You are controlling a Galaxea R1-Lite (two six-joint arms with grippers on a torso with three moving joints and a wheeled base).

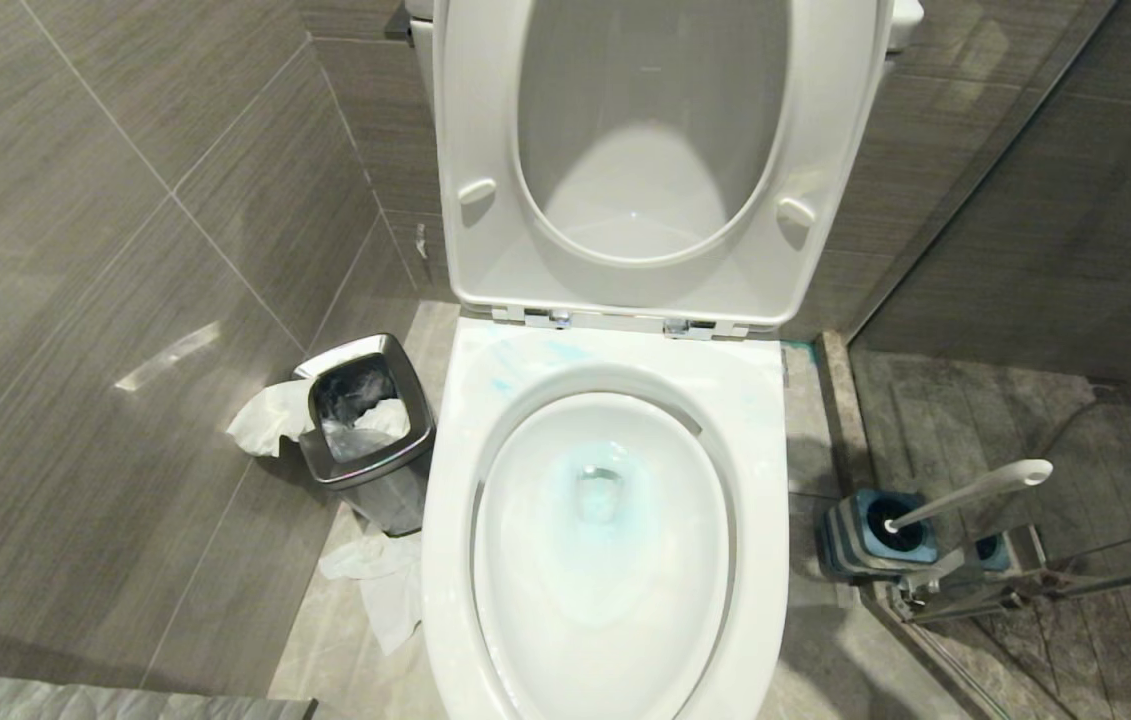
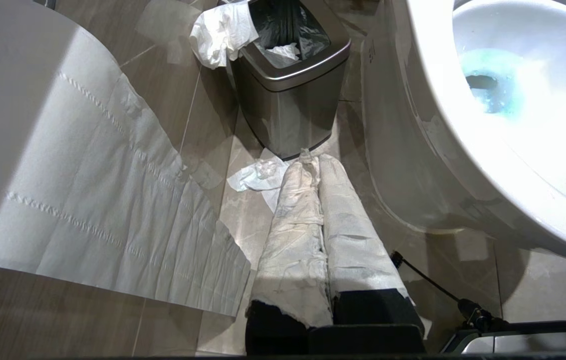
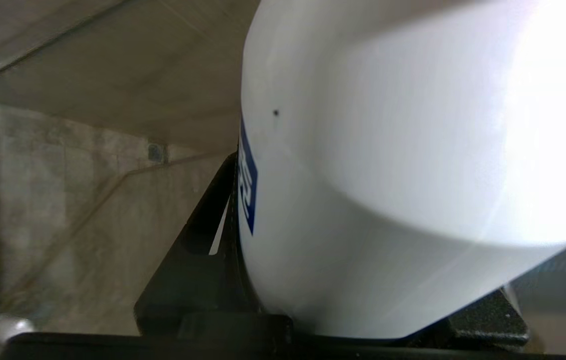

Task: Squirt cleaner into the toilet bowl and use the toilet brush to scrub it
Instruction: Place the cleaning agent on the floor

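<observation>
1. Neither arm shows in the head view. The right gripper point(image 3: 343, 320) appears only in its wrist view, clamped around a white bottle point(image 3: 388, 175) with a blue label; the bottle fills most of that view and its top is cut off.
2. The left gripper point(image 2: 320, 165) is closed, its two fingers point(image 2: 298, 225) wrapped in white paper, low beside the toilet bowl point(image 1: 445, 520).
3. One toilet bowl, seat and lid raised; pale blue cleaner point(image 1: 600, 495) tints its bottom and smears the back rim.
4. One toilet brush point(image 1: 970, 492) leans in its holder point(image 1: 850, 540) right of the bowl, bristles mostly hidden.
5. One bin point(image 1: 370, 445) stands left of the bowl, with paper scraps point(image 1: 380, 585) around it.
</observation>
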